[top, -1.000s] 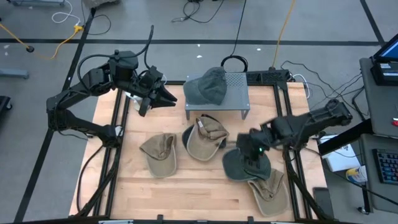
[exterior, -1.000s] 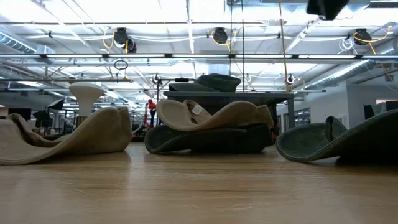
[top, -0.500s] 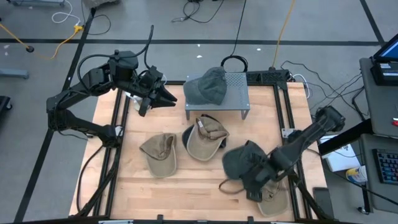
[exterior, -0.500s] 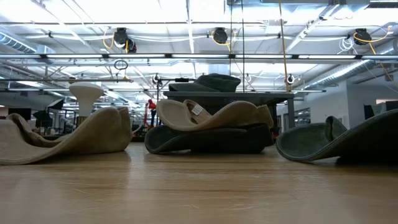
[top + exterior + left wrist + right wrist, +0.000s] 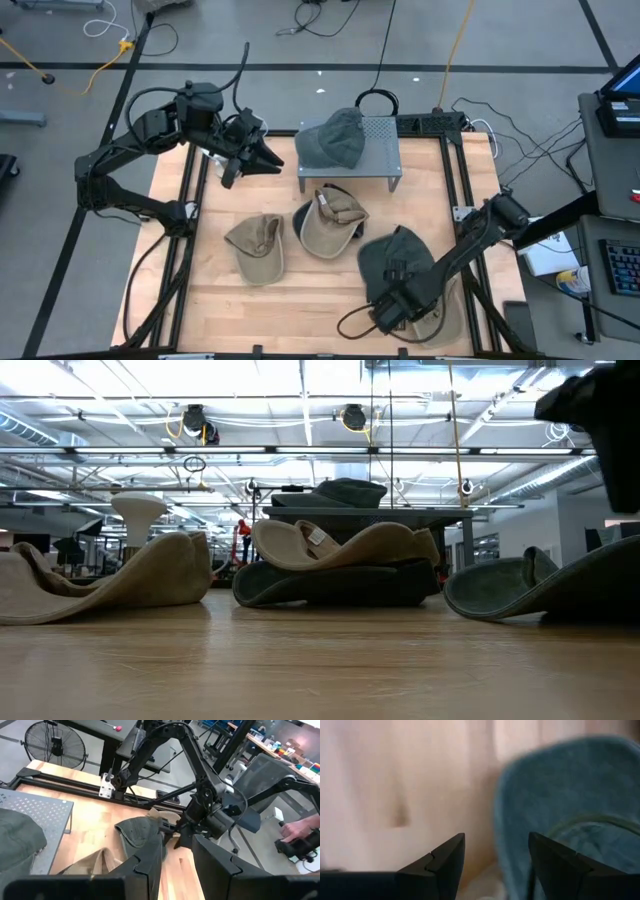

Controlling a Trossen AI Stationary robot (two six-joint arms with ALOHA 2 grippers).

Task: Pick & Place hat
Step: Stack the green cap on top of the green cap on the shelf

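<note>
One green hat lay on the stand; five remained on the table. Right gripper, fingers apart and empty, hovered beside the dark hat; left gripper waited, fingers apart.

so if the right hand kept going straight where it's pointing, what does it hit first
Most likely the dark green hat: the right hand is open, and the hat's brim fills the view just past its fingers. Depth is blurred, so it might reach the wooden table beside it instead.
</note>
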